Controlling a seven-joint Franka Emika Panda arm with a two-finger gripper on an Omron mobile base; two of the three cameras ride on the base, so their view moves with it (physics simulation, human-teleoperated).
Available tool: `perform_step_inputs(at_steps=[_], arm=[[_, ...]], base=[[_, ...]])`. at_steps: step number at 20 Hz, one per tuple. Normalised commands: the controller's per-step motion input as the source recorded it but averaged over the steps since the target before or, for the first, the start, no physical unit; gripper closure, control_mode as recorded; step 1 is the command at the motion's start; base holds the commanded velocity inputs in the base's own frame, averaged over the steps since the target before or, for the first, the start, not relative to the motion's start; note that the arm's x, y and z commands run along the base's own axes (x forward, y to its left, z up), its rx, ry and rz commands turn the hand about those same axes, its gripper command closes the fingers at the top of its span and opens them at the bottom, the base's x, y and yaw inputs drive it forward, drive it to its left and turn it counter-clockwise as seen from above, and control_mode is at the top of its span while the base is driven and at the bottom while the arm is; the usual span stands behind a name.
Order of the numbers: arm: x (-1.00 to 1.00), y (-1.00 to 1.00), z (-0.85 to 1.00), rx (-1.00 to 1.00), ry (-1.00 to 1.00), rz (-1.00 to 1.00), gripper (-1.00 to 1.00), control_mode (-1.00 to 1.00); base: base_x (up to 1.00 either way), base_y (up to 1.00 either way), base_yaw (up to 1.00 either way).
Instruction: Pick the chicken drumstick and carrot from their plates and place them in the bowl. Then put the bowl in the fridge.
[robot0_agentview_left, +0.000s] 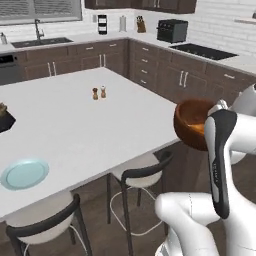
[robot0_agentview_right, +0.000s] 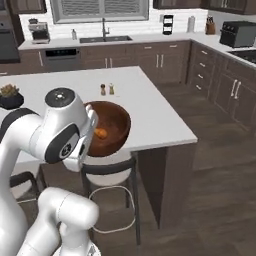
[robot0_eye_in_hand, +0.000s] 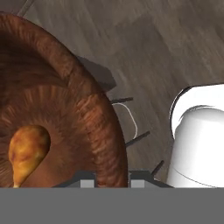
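Observation:
My gripper (robot0_eye_in_hand: 113, 183) is shut on the rim of the reddish-brown bowl (robot0_eye_in_hand: 65, 87), with one fingertip on each side of the wall. The bowl (robot0_agentview_left: 192, 125) hangs in the air just off the corner of the white island, over the stool and the floor. Inside it lies the golden chicken drumstick (robot0_eye_in_hand: 26, 151). In the right base view the bowl (robot0_agentview_right: 112, 125) holds an orange piece (robot0_agentview_right: 101, 133); it is the same drumstick. The pale blue plate (robot0_agentview_left: 24, 173) lies bare on the island's near left. The fridge is out of view.
The white island (robot0_agentview_left: 100, 125) carries two small shakers (robot0_agentview_left: 99, 93) and a black plant pot (robot0_agentview_right: 10, 97). Two dark stools (robot0_agentview_left: 145, 172) stand along its near side. Wood floor (robot0_agentview_right: 215, 165) opens to the right, bounded by brown cabinets.

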Motion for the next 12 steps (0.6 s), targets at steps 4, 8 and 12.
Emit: perform_step_inputs(at_steps=[4,8,12], arm=[[0.00,0.00,0.00,0.00,0.00,0.00,1.00,1.00],[0.00,0.00,0.00,0.00,0.00,0.00,1.00,1.00],[0.00,0.00,0.00,0.00,0.00,0.00,1.00,1.00]], base=[[-0.59,-0.82,-0.56],[-0.03,-0.82,-0.62],[0.32,-0.45,-0.63]])
